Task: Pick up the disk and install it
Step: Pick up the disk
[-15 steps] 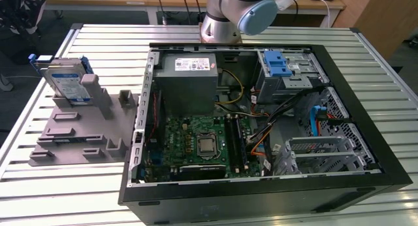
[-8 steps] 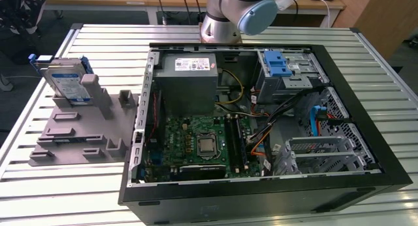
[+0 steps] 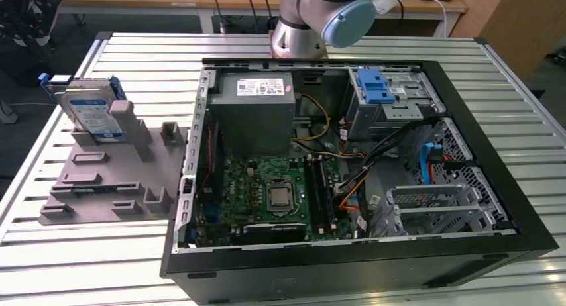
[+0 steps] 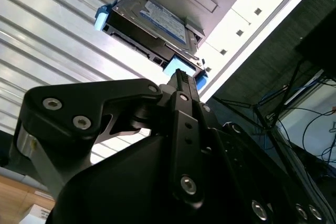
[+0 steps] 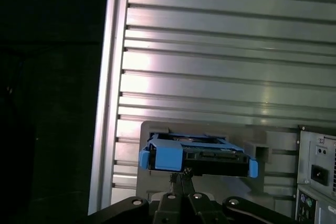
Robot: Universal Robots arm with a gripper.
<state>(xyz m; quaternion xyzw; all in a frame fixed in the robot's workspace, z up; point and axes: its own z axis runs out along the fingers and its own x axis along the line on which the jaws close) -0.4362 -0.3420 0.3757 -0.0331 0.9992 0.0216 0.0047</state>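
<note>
Exterior view: disk (image 3: 93, 114) upright in grey holder (image 3: 97, 180), at 9 o'clock of the open case (image 3: 354, 274).
In the first wrist view, gripper (image 5: 181, 173) fingers pressed together, empty, tips just beside the disk's blue rail.

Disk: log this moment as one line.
disk on edge in grey holder | beside open computer case | gripper shut, empty, pointed at disk | not installed

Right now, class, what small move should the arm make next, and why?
Probably ease the claw closer to the disk: it stands upright in the grey holder, ungrasped, and in both wrist views the claw points at its blue-railed edge.
</note>
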